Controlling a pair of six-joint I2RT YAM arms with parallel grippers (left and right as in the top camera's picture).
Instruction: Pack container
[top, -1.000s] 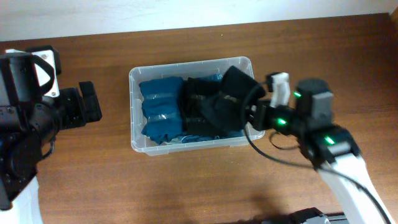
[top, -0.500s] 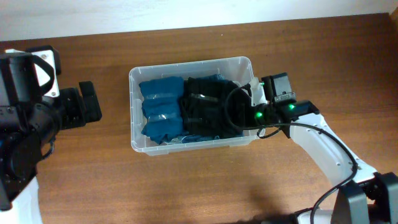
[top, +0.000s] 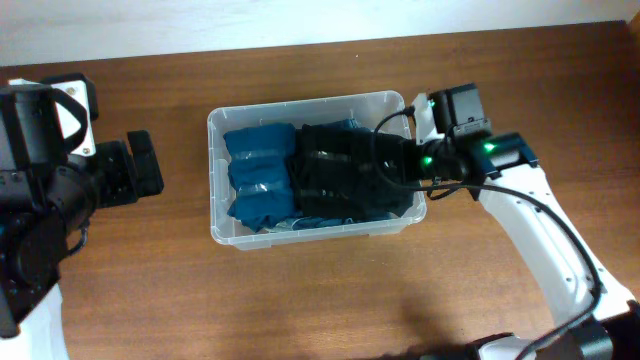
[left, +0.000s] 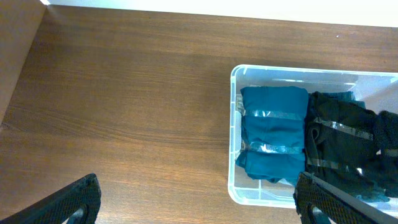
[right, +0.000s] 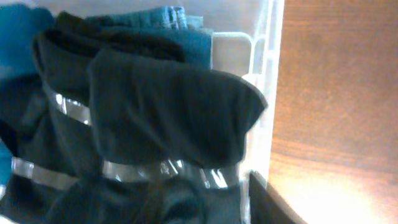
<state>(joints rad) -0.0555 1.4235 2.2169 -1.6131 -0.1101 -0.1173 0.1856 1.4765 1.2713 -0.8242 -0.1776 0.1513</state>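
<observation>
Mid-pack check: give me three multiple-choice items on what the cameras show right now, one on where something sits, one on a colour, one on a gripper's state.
1. Where in the container do the teal bundles lie?
A. the end toward the right arm
B. the end toward the left arm
C. outside the bin

2. What colour are the bundles beside the right gripper?
A. white
B. red
C. black

3. How is the left gripper?
A. fingers spread, holding nothing
B. shut on a teal bundle
C. inside the container

Answers:
1 B: the overhead view shows teal filling the end nearest the left arm.
2 C: the black bundles fill the right wrist view.
3 A: the left wrist view shows its fingers wide apart over the table.
</observation>
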